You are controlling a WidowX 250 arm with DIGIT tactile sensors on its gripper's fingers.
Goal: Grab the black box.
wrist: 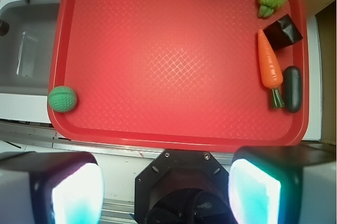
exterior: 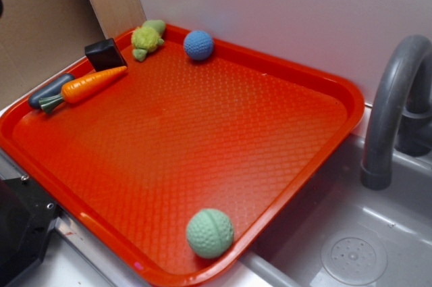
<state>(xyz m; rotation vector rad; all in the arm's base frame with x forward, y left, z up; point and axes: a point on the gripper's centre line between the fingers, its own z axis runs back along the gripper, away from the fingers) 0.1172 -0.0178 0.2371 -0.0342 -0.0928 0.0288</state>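
The black box leans on the far left rim of the red tray, between a green plush toy and an orange carrot. In the wrist view the black box lies at the tray's upper right, above the carrot. My gripper is open and empty, high above the robot's base, outside the tray's near edge and far from the box. The gripper does not show in the exterior view.
A dark grey-blue cylinder lies beside the carrot. A blue ball sits at the tray's far edge, a green ball at its near corner. A grey sink with a faucet is to the right.
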